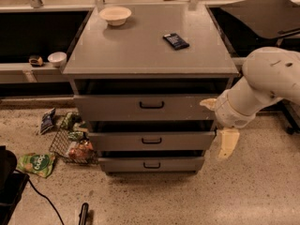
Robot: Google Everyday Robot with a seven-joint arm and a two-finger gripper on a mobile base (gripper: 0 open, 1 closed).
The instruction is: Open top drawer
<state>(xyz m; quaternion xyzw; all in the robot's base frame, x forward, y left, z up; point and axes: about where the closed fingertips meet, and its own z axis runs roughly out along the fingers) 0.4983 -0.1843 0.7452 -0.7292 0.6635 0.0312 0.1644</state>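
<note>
The top drawer (117,108) is the widest grey front of the cabinet, with a small black bar handle (151,105) at its centre. It looks pushed in, with a dark gap above it under the cabinet top. My gripper (218,124) is at the end of the white arm (267,78), by the cabinet's right front corner. It is level with the top and middle drawers and to the right of the handle. Its two cream fingers (227,144) are spread apart and hold nothing.
A white bowl (115,15) and a dark packet (176,41) lie on the cabinet top (140,50). Two narrower drawers (151,140) sit below. A wire basket (72,144) and snack bags (36,163) lie on the floor at left. A cup (57,58) stands on the left shelf.
</note>
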